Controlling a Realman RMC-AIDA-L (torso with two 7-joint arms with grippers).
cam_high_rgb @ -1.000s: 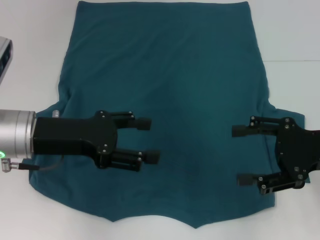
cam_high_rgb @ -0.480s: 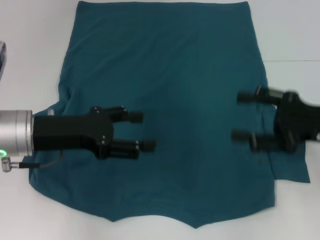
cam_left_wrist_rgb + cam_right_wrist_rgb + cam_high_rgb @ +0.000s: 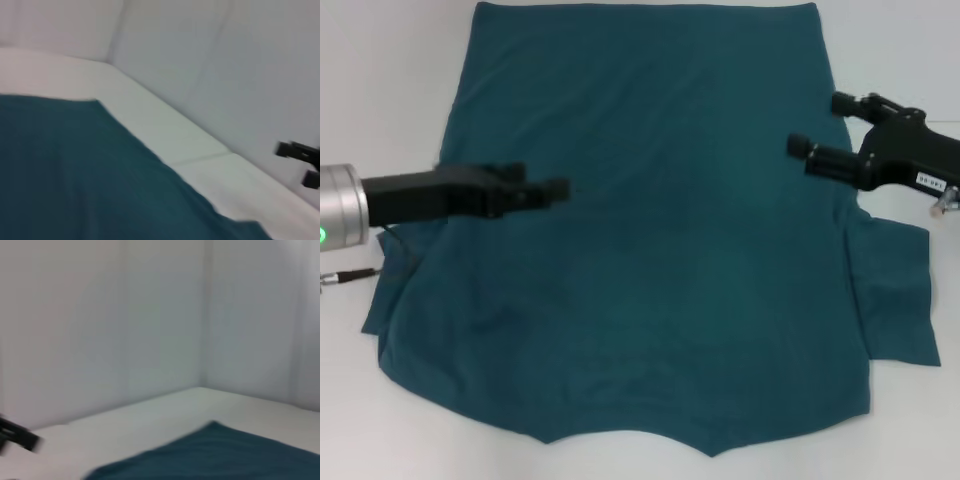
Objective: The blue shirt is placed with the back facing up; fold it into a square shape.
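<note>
The blue shirt (image 3: 650,220) lies spread flat on the white table (image 3: 380,60), plain side up, filling the middle of the head view from the top edge down to the lower part of the frame. One sleeve pokes out at the right edge, and the other bunches at the left edge, under the arm. Soft creases run across the cloth.

The left tool (image 3: 535,190) reaches in from the left edge, over the shirt's left-centre. It is turned edge-on here, so its two fingers overlap, but it is released. Nothing of the cloth looks lifted beneath it.

Over at the upper right, the right tool (image 3: 818,130) hangs by the shirt's right side seam, released, its two fingers (image 3: 802,147) spread apart, with nothing between them.

In the left wrist view, the shirt fills the lower left with pale table beyond it, and the right tool shows small and dark at the right edge. The right wrist view catches a corner of the shirt at the bottom, with the left tool dark at the left edge.
</note>
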